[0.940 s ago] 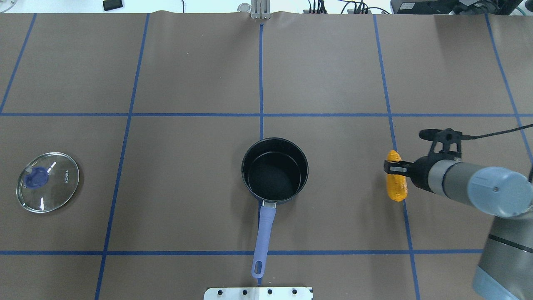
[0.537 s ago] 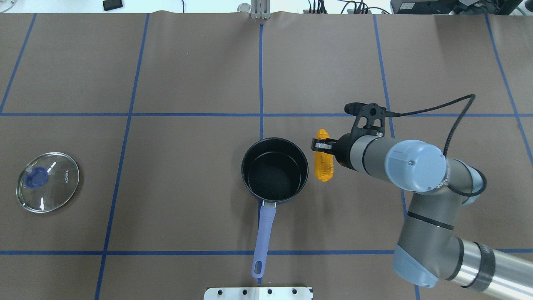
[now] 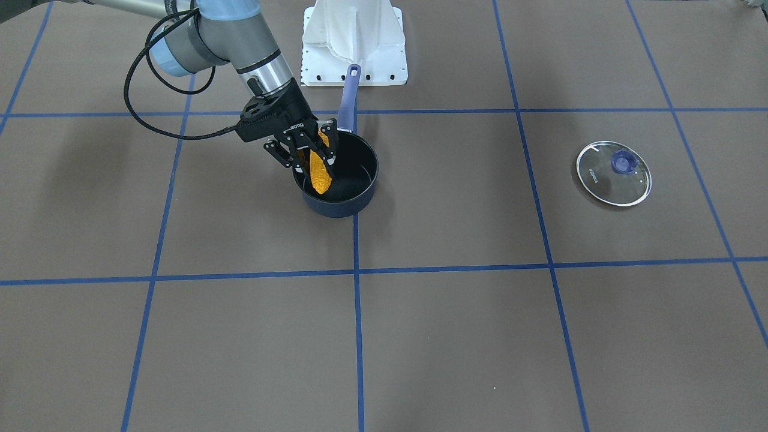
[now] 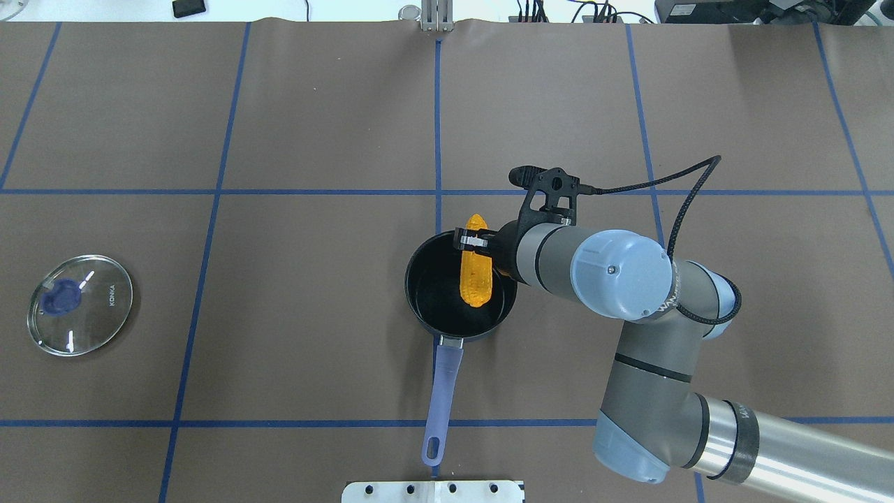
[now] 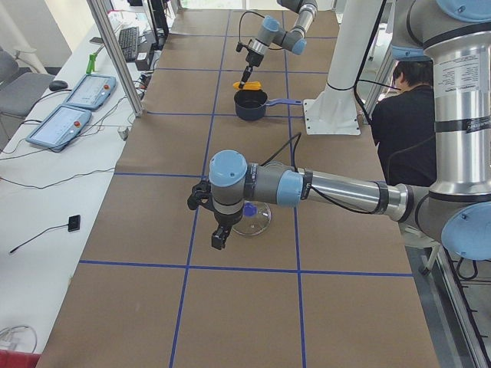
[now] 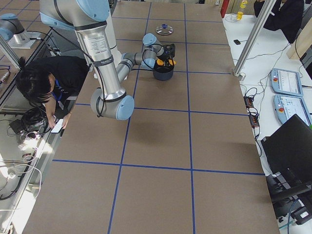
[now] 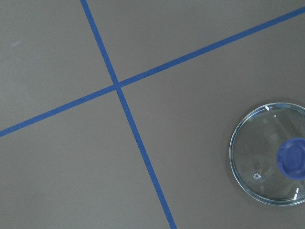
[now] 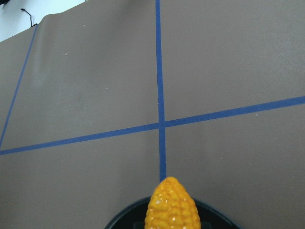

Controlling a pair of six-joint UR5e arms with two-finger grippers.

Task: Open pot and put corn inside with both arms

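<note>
The dark-blue pot (image 4: 422, 304) stands open at the table's middle, its periwinkle handle (image 4: 445, 383) pointing toward the robot's base. My right gripper (image 4: 473, 242) is shut on the orange-yellow corn (image 4: 476, 278) and holds it tilted over the pot's mouth, lower tip inside the rim. The front-facing view shows the same gripper (image 3: 309, 153), corn (image 3: 320, 172) and pot (image 3: 342, 207). The right wrist view shows the corn's tip (image 8: 172, 206). My left gripper (image 5: 218, 239) hangs beside the glass lid (image 5: 253, 220), seen only in the exterior left view; I cannot tell if it is open or shut.
The round glass lid (image 4: 79, 305) with its blue knob lies flat at the table's left end, also in the left wrist view (image 7: 269, 153). The white base block (image 3: 354, 42) sits by the pot handle's end. Blue tape lines cross the brown table cover.
My right arm has carried the corn leftward, from the table's right side to over the pot's mouth. The pot and the lid have not moved.
</note>
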